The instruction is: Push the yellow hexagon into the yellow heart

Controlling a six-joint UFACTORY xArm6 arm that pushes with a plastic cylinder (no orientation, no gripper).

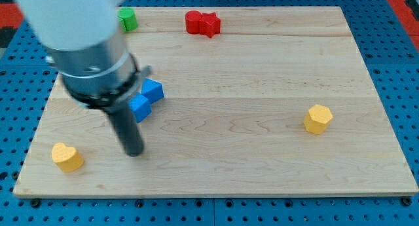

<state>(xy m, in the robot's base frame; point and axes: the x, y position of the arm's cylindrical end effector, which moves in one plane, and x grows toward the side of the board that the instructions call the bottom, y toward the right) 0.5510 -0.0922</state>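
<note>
The yellow hexagon (318, 118) sits on the wooden board at the view's right, a little below mid-height. The yellow heart (67, 156) lies near the board's bottom left corner. My tip (134, 150) rests on the board to the right of the heart, about a block's width or two away, and far to the left of the hexagon. The rod rises from the tip up and left into the arm's grey body (85, 36).
Two blue blocks (146, 99) touch each other just above my tip, partly behind the rod. A green block (127, 19) and a red block (201, 23) lie along the board's top edge. The wooden board (249, 167) rests on a blue perforated table.
</note>
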